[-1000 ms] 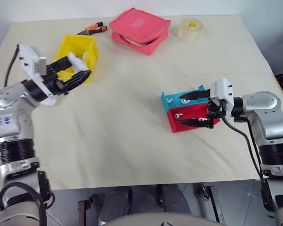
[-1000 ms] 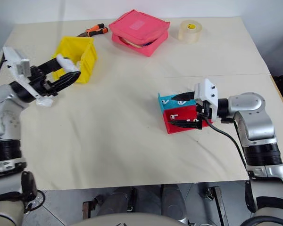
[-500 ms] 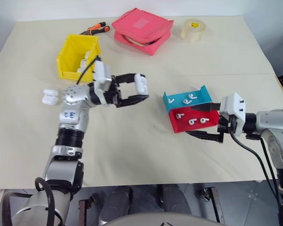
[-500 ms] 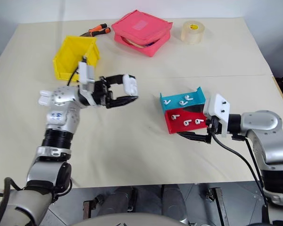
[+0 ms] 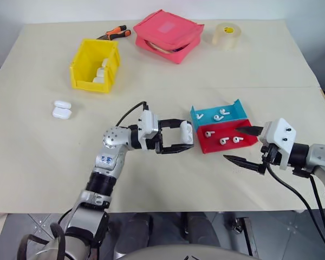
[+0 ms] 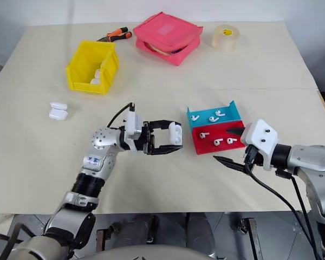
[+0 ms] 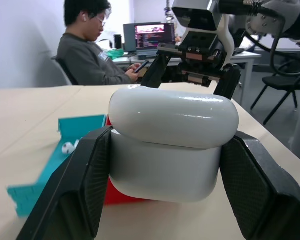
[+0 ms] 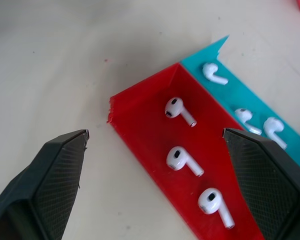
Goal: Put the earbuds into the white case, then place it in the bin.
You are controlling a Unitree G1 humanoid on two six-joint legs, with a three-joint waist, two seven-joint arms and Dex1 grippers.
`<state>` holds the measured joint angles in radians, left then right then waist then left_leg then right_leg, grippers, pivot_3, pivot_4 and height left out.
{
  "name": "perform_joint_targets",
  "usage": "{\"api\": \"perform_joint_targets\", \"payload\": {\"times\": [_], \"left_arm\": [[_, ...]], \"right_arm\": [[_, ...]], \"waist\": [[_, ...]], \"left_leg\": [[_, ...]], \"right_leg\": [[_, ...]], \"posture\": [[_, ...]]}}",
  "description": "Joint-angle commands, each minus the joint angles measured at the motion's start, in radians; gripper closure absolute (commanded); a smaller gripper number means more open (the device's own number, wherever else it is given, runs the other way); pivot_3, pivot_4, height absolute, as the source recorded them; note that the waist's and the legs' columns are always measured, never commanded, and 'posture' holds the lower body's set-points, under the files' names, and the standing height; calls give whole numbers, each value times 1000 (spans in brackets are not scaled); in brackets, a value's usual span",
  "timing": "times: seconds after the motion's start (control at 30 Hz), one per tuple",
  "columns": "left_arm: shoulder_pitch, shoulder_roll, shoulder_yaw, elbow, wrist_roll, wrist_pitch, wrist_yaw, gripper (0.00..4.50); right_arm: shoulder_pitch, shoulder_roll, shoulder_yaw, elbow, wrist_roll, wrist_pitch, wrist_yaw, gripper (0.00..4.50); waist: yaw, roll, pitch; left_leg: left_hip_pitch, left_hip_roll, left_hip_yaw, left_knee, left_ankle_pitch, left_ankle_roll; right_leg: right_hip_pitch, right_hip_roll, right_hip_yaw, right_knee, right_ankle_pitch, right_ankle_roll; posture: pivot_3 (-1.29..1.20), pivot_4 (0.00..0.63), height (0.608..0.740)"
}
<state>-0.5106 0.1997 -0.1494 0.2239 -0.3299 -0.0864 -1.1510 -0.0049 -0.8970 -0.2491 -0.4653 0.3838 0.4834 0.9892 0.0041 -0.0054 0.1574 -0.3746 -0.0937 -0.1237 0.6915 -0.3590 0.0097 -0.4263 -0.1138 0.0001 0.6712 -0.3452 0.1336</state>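
Note:
My left gripper (image 5: 184,136) is shut on the white case (image 5: 187,133) and holds it just above the table, close to the left of the two small trays. In the left wrist view the case (image 7: 172,145) sits between both pads (image 7: 85,185). Three earbuds (image 8: 182,160) lie in the red tray (image 5: 206,145) and three more (image 8: 245,116) in the teal tray (image 5: 234,106). To the right of the red tray my right gripper (image 5: 233,144) is open and holds nothing. The yellow bin (image 5: 89,84) stands at the far left and holds white cases.
One more white case lies on the table left of my left arm. A pink pouch (image 5: 165,35), a tape roll (image 5: 227,34) and orange-handled pliers (image 5: 115,33) are along the far edge. A seated person (image 7: 90,45) shows beyond the table.
My left gripper has carried the white case from beside the bin rightward and down to the trays. My right gripper has drawn back from over the red tray, still open.

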Motion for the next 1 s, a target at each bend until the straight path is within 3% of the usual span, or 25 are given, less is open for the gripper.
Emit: {"api": "perform_joint_targets", "payload": {"times": [0.03, 0.53, 0.67, 0.97, 1.0], "left_arm": [[34, 4, -15, -94, -13, 15, 16, 1658], [80, -6, -5, -167, -33, 47, 87, 1658], [68, -9, 0, -150, -29, 38, 101, 1658], [48, -1, 6, -118, -36, 18, 76, 1658], [47, 0, 6, -117, -37, 17, 73, 1658]], "right_arm": [[49, -25, -60, -85, 15, 32, -23, 0], [73, -42, -80, -107, 3, 66, -71, 0], [80, -49, -89, -109, 2, 69, -78, 940], [130, -47, -138, -143, 12, 82, -87, 940], [138, -46, -146, -149, 15, 84, -86, 1321]], "waist": [[9, 0, 0], [21, 0, 0], [21, 0, 0], [21, 0, 0], [21, 0, 0]], "left_leg": [[0, 0, 0, 0, 0, 0], [0, 0, 1, 1, 0, 1], [0, 0, 1, 1, -1, 1], [0, 0, 1, 1, -1, 1], [0, 0, 1, 1, -1, 1]], "right_leg": [[0, 0, 0, -2, 0, 0], [2, 1, 0, -9, 1, 3], [2, 1, 0, -9, 2, 3], [2, 1, 0, -9, 2, 3], [2, 1, 0, -9, 1, 3]], "posture": [[0, 150, 740], [0, 150, 740], [0, 150, 740], [0, 150, 740], [0, 150, 740]]}}
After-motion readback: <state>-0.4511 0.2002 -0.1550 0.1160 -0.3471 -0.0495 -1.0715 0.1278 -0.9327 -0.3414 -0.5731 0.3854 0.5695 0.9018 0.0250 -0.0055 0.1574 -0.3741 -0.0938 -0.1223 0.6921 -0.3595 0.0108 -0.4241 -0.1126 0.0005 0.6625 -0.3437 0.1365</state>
